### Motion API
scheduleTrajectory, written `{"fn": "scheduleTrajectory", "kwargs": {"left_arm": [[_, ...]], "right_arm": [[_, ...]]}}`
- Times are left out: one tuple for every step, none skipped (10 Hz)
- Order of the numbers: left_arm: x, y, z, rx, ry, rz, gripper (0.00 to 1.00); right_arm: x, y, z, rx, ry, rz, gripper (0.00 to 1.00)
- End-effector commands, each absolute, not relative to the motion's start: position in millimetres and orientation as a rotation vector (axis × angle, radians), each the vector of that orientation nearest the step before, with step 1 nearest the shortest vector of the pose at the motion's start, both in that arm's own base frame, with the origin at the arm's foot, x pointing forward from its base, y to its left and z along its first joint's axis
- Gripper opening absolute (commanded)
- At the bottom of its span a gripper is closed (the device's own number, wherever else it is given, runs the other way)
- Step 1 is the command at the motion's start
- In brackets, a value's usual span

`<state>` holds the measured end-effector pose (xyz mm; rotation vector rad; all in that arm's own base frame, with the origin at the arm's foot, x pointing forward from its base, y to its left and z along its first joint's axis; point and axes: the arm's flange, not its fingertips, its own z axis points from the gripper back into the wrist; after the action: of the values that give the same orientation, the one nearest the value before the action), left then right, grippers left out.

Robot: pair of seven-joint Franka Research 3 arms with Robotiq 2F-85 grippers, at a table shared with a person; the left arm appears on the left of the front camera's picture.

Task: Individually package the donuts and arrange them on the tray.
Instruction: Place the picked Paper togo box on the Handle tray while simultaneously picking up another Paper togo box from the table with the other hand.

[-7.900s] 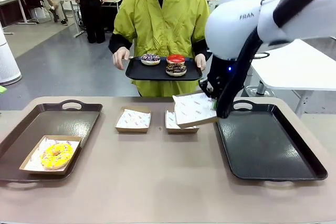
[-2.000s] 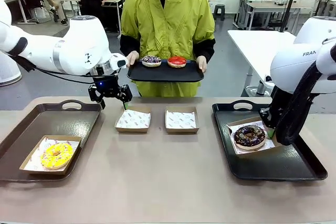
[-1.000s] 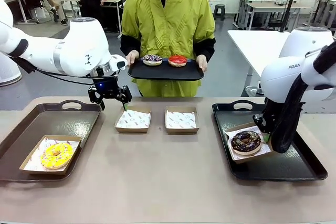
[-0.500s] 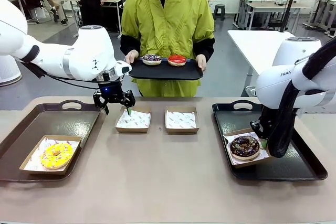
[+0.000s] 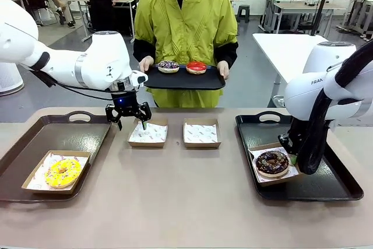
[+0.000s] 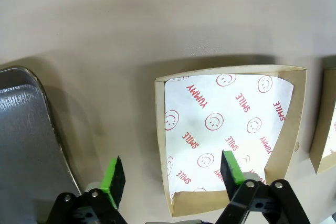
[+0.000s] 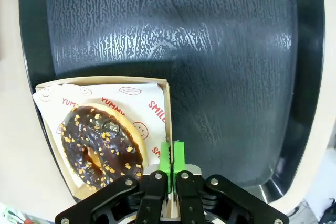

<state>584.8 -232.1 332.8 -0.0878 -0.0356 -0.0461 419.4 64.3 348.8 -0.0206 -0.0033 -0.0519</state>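
A yellow-iced donut [image 5: 62,171] lies in a paper-lined box on the left tray [image 5: 70,129]. A chocolate donut with sprinkles [image 5: 272,162] [image 7: 100,145] sits in a box [image 7: 142,90] on the right tray [image 5: 326,185]. My right gripper [image 5: 294,157] [image 7: 171,156] pinches that box's side wall between its green pads. The person's black tray [image 5: 184,81] carries a sprinkled chocolate donut [image 5: 168,66] and a red donut [image 5: 196,66]. My left gripper [image 5: 129,122] [image 6: 171,169] is open, straddling the left wall of an empty box [image 5: 147,133] [image 6: 226,124].
A second empty lined box [image 5: 201,133] [image 6: 325,124] stands to the right of the first, between the two trays. The left tray's rim [image 6: 26,129] lies close to the left gripper. The person stands at the far edge, holding the black tray with both hands.
The left gripper has come down and to the right, over the left empty box. The right arm has drawn the boxed chocolate donut slightly nearer the tray's front and lowered.
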Motion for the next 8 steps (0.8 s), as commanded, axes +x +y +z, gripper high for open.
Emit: {"fn": "scheduleTrajectory", "kwargs": {"left_arm": [[592.5, -238.1, 334.4, -0.094, -0.012, -0.01, 0.4], [593.1, -238.3, 333.6, -0.091, -0.007, -0.012, 0.0], [593.4, -238.8, 333.4, -0.091, -0.003, -0.012, 0.36], [593.7, -238.5, 333.8, -0.091, -0.002, -0.012, 0.0], [593.7, -238.4, 334.1, -0.091, -0.001, -0.013, 0.0], [593.9, -238.2, 334.2, -0.09, 0.001, -0.011, 0.0], [593.9, -238.3, 334.8, -0.09, 0.003, -0.011, 0.0], [593.6, -237.9, 335.2, -0.09, 0.003, -0.013, 0.0]], "right_arm": [[425.4, 61.3, 346.5, -0.024, -0.002, -0.028, 0.6], [425.3, 60.3, 346.5, -0.019, 0.004, -0.032, 0.97], [424.5, 59.7, 347.1, -0.015, 0.005, -0.035, 1.0], [422.9, 58.8, 349.2, -0.011, 0.003, -0.038, 1.0], [422.0, 58.4, 349.9, -0.008, 0.002, -0.04, 1.0], [422.1, 58.4, 349.5, -0.005, 0.004, -0.04, 0.94], [422.1, 58.3, 349.4, -0.003, 0.007, -0.04, 1.0], [421.8, 58.3, 349.5, -0.001, 0.011, -0.04, 1.0]]}}
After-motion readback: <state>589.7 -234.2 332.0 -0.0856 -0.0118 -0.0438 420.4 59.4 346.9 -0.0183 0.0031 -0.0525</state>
